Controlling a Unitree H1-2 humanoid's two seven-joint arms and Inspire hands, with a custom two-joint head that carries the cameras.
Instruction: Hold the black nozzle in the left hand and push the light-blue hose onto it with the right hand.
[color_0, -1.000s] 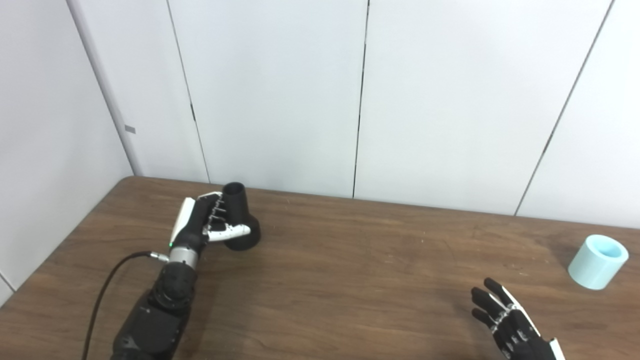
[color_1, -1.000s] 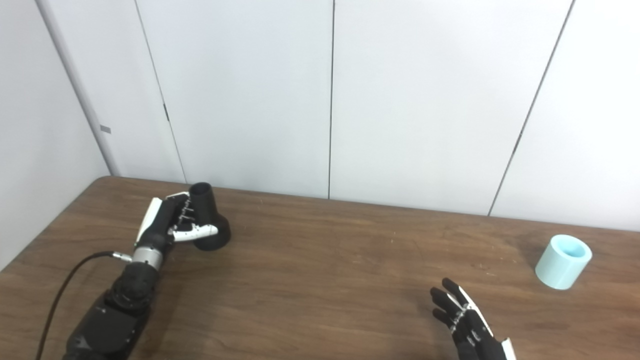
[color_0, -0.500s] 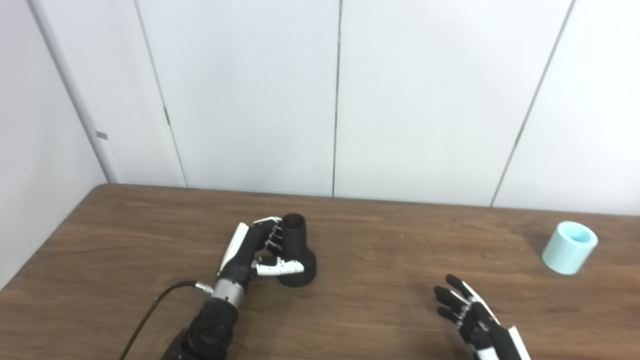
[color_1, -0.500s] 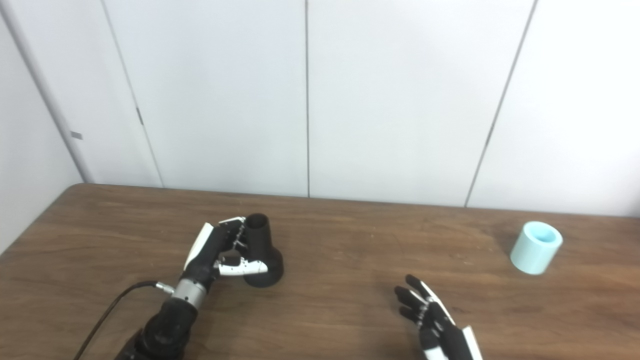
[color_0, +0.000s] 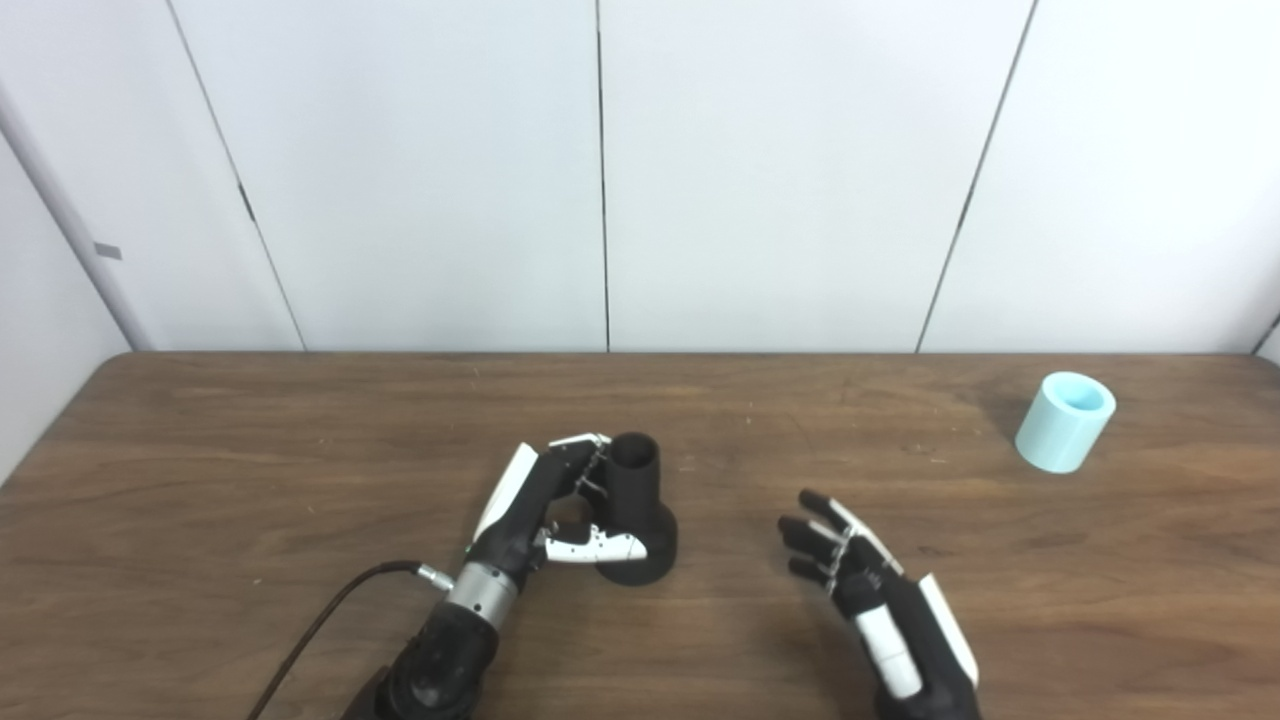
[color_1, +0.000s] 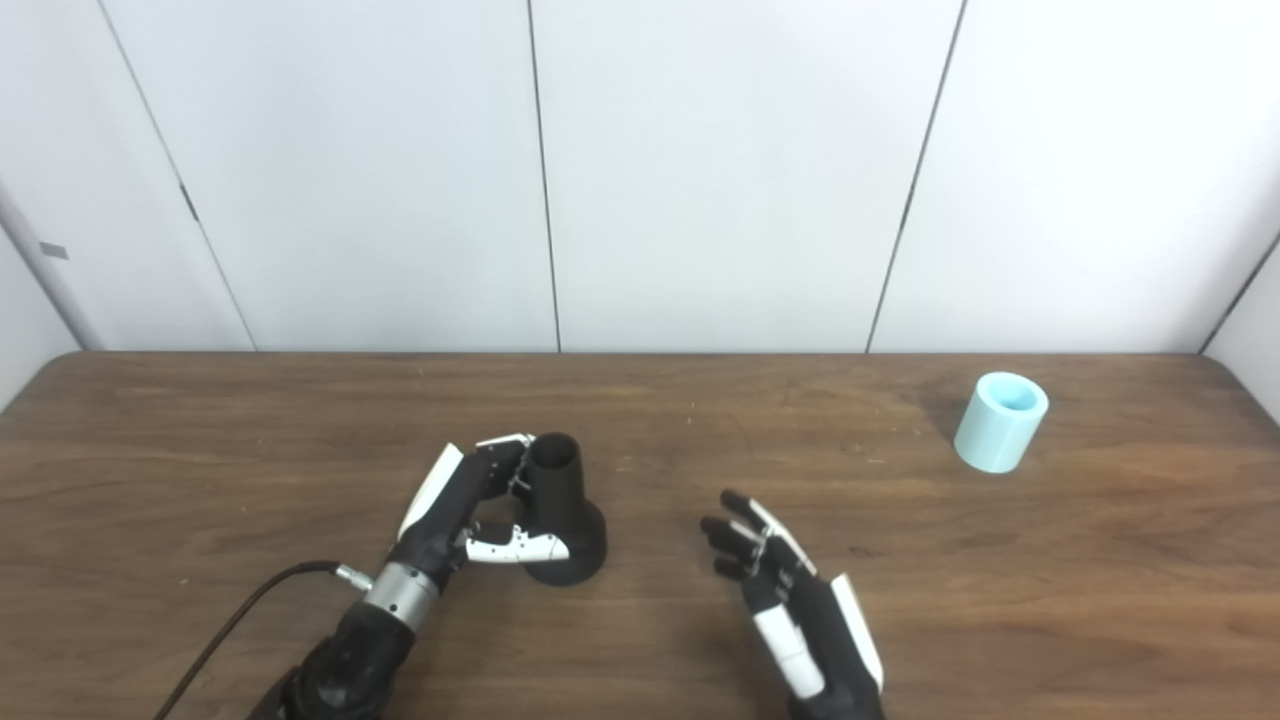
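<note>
The black nozzle (color_0: 636, 490) stands upright near the middle of the table, narrow neck up and wide base down. My left hand (color_0: 545, 500) is shut on it from the left, fingers around the neck and thumb across the front above the base. The light-blue hose (color_0: 1064, 424), a short stubby tube, stands on end at the back right of the table, with nothing touching it. My right hand (color_0: 868, 600) hovers open with fingers spread, right of the nozzle and well short of the hose.
The brown wooden table (color_0: 250, 480) ends at a white panelled wall (color_0: 600, 170) close behind. A black cable (color_0: 330, 610) trails from my left wrist toward the near edge.
The camera has swung to the right. My left hand has carried the nozzle from the back left toward the table's middle. My right hand has come further into view, still open.
</note>
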